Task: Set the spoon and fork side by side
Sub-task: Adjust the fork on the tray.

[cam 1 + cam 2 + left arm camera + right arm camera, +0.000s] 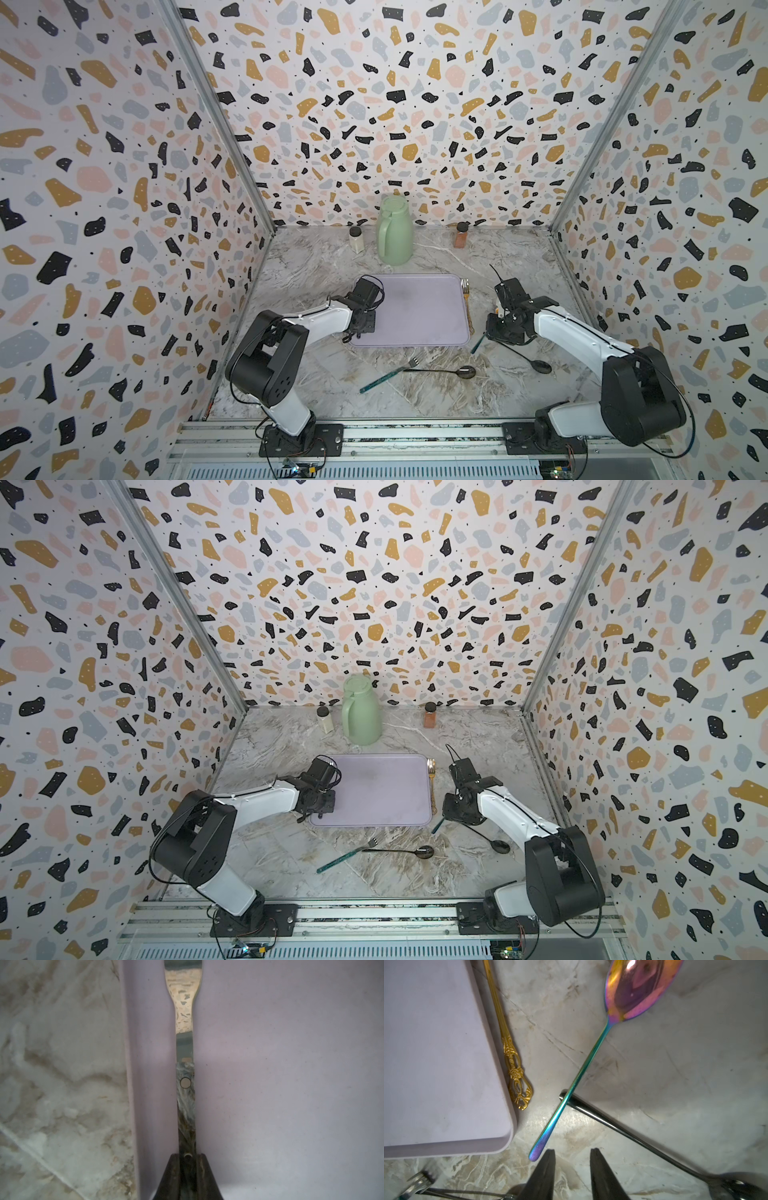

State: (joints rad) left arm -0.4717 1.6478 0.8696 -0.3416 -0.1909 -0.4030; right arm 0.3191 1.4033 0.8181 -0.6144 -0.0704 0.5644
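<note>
Left gripper (188, 1156) clamps the fork (185, 1084) at the tray's (291, 1084) 9 o'clock edge; right gripper (572, 1152), jaws parted and empty, hovers nearest the spoon (593, 1049), its handle (478, 343) lying 7-to-1 o'clock in a top view.

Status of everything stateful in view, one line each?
left gripper: shut on marbled-handle utensil, over tray
right gripper: open, empty
rainbow spoon: flat, crossing right black spoon
gold fork: flat beside tray
teal fork, front black spoon: flat, angled apart
jug: upright, lid on
pale jar, orange jar: upright, capped
</note>
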